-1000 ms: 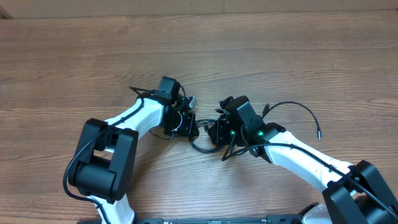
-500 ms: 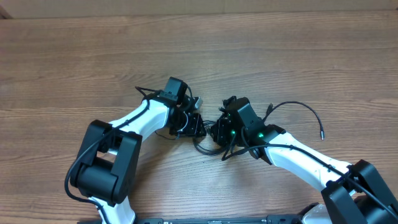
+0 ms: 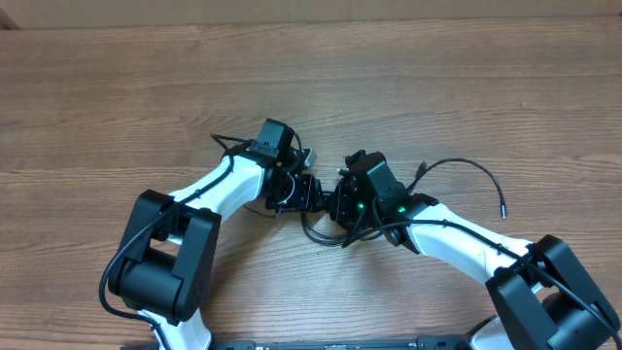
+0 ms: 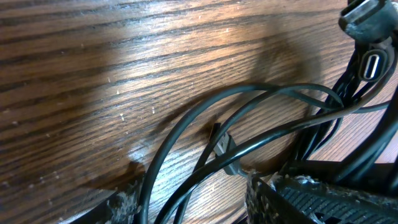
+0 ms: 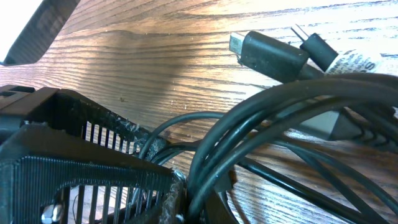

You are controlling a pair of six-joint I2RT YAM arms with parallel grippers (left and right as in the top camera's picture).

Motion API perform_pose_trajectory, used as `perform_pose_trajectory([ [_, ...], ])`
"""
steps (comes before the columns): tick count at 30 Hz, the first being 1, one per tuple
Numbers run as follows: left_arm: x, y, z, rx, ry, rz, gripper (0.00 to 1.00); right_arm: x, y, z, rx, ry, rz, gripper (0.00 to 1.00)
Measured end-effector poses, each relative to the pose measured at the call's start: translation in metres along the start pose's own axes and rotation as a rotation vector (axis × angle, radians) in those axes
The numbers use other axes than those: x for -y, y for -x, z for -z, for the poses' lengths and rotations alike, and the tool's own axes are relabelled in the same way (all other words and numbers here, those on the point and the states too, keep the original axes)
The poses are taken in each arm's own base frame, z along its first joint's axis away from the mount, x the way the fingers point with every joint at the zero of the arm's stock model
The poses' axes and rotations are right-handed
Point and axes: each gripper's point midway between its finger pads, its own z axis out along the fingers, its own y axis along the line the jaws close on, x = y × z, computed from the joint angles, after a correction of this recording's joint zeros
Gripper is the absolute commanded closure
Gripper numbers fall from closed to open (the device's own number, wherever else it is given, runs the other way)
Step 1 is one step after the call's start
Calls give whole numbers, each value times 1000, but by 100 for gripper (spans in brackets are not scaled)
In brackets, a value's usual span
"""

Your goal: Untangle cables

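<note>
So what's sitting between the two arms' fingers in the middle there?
Only the cables: in the overhead view the left fingers and right fingers nearly meet over the black tangle, one loop sagging just below.

Table (image 3: 321, 68) open from 9 to 1 o'clock; cables (image 5: 280, 102) clutter centre and 3 o'clock; left arm (image 3: 219, 180) bars 7, right arm (image 3: 459, 243) 4 o'clock.

Several thin black cables (image 4: 280, 90) are laid in overlapping arcs over the wood-grain table (image 4: 93, 62). They are passed between the parted fingers (image 4: 292, 196) of the left gripper (image 4: 193, 202). A plug (image 4: 372, 62) with an oval socket is seen at upper right.
</note>
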Motion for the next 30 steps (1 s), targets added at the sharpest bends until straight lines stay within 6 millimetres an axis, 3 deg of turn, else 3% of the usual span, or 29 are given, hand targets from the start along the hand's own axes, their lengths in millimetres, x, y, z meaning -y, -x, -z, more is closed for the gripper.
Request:
perform_pose_trajectory([
  [11, 0, 0, 0, 0, 1, 0, 49, 0, 0, 0, -1, 2, 1, 96],
  [18, -3, 1, 0, 6, 19, 3, 59, 0, 0, 0, -2, 2, 1, 96],
  [23, -4, 2, 0, 9, 24, 3, 53, 0, 0, 0, -2, 2, 0, 96],
  [30, -3, 2, 0, 9, 17, 5, 51, -1, 0, 0, -2, 2, 1, 96],
])
